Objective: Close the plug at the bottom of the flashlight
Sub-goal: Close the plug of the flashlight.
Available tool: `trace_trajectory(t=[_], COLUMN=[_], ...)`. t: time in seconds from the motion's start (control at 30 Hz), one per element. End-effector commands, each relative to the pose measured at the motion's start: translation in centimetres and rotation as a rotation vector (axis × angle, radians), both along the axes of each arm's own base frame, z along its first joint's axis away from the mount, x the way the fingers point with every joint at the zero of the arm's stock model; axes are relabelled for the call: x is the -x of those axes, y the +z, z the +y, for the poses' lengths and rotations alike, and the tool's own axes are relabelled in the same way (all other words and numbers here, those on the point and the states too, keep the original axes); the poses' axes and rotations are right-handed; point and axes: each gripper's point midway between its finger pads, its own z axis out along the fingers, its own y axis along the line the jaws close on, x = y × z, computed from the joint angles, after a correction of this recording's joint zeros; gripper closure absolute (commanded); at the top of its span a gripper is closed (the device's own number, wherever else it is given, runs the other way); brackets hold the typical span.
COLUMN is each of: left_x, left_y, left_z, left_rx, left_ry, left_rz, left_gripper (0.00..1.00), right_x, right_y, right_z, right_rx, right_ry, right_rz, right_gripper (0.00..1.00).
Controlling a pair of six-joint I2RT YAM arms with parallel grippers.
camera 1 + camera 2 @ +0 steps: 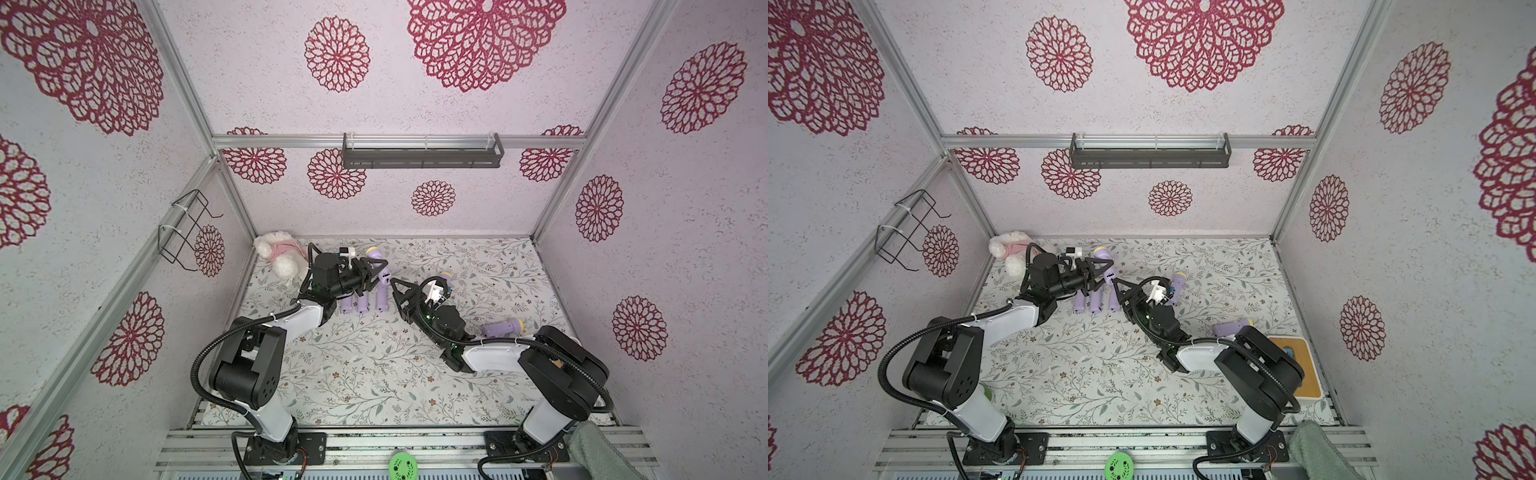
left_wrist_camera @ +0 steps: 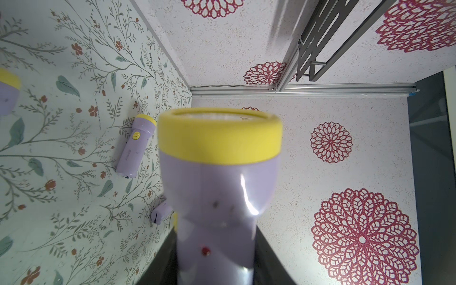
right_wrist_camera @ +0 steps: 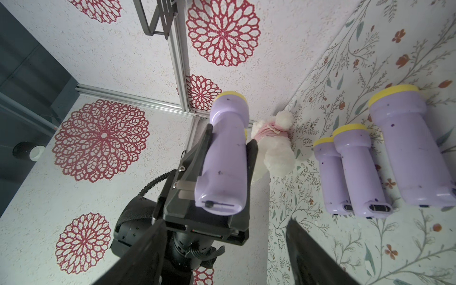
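A purple flashlight (image 1: 376, 257) (image 2: 217, 197) (image 3: 227, 153) with a yellow head is held above the table with my left gripper (image 1: 374, 272) (image 2: 216, 259) shut on its body. Its bottom end (image 3: 219, 204) faces the right wrist camera, and two pale prongs of the plug (image 3: 183, 190) stick out sideways beside it. My right gripper (image 1: 397, 293) (image 1: 1121, 286) (image 3: 226, 219) stands open with nothing between its fingers. It is just right of the flashlight's bottom and apart from it.
Three more flashlights (image 3: 355, 172) lie side by side under the left gripper. Others lie at the right (image 1: 503, 328) and behind the right wrist (image 1: 446, 276). A plush toy (image 1: 280, 255) sits in the back left corner. A flat tray lies at the right edge.
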Motion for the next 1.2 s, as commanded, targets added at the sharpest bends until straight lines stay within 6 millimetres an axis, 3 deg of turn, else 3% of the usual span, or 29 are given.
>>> trace_trajectory(t=[0.0,0.4,1.17], left_x=[-0.29,-0.25,-0.23], left_y=[-0.03,0.38,0.35], left_z=[0.24,0.28,0.25], left_rx=[0.017,0.015,0.014], left_ry=[0.005,0.006,0.004], left_rz=[-0.017,-0.028,-0.026], left_gripper=[1.0,1.0,1.0], right_x=[-0.09,-0.58,-0.95], right_y=[2.91,2.99,2.78], right_z=[0.31,0.95,1.09], right_rx=[-0.082,-0.104,-0.123], right_ry=[0.002,0.006,-0.007], right_rz=[-0.056,-0.066,-0.073], right_gripper=[0.24,0.38,0.48])
